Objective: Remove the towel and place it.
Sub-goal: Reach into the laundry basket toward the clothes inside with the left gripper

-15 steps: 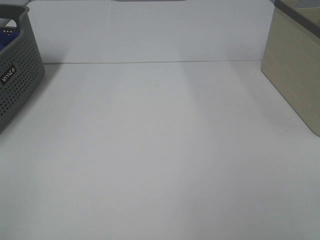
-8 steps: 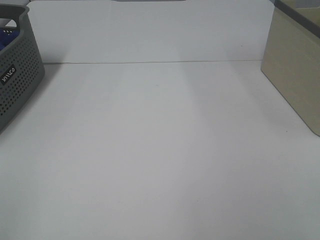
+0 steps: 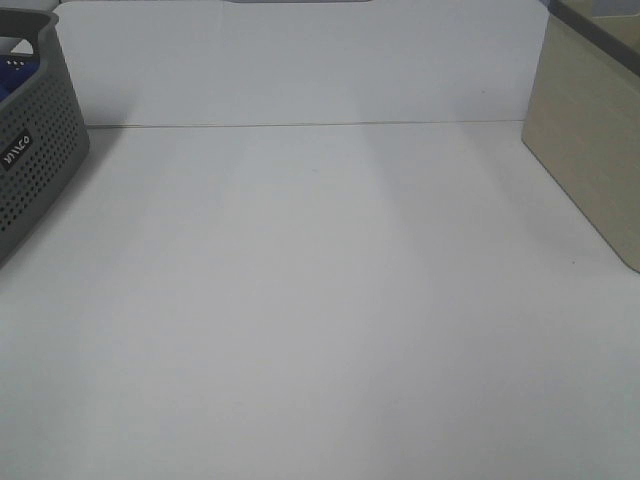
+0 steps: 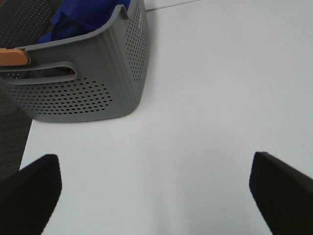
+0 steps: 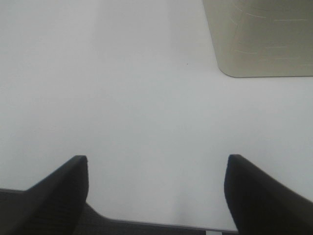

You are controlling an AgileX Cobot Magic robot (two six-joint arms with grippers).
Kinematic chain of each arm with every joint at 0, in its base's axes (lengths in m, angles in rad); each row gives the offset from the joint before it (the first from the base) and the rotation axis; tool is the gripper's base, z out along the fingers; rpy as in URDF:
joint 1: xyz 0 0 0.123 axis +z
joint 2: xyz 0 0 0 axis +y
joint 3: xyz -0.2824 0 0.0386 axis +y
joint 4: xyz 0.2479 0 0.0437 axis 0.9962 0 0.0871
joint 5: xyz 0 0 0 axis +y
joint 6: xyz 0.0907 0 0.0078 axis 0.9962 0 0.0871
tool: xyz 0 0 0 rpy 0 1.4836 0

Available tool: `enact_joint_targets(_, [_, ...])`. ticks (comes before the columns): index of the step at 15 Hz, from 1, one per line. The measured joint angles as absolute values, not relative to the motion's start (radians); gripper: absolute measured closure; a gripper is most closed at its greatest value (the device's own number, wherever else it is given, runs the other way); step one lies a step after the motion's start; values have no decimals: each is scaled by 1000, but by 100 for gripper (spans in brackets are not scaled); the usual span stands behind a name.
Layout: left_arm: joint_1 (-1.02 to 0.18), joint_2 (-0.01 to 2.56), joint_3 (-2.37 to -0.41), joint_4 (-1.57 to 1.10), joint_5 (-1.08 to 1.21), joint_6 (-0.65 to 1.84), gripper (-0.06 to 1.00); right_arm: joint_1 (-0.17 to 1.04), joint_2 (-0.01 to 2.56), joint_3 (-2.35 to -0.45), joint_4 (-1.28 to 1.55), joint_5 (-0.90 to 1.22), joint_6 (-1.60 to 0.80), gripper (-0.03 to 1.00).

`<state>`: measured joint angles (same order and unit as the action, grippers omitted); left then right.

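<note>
Nothing has moved. The left pincer [image 4: 154,161] and right pincer [image 5: 156,159] are spread and empty. The towel [image 4: 83,14] is in the basket [image 4: 98,83], so the job has not started.

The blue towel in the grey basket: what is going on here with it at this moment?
Nothing is being handled yet. The towel lies bunched inside the grey basket, at the left edge of the white table. The left gripper is open and empty, facing the basket without touching it. The right gripper is open and empty too, over bare table near a beige box.
</note>
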<state>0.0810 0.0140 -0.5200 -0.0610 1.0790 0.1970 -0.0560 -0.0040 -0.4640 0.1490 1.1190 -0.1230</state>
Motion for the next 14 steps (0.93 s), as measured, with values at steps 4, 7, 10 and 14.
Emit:
enact_joint_targets(4, [81, 14, -520, -16, 1079, 143, -5, -56, -4, -464, 149, 1119, -123, 22])
enact_joint_targets(7, [81, 14, -520, 0, 1078, 131, -5, -56, -4, -464, 149, 1119, -123, 22])
enact_joint_targets(10, [81, 14, -520, 0, 1078, 131, -5, -56, -4, -464, 149, 1119, -123, 22])
enact_joint_targets(14, [81, 14, -520, 0, 1078, 131, -5, -56, -4, -464, 149, 1119, -123, 22])
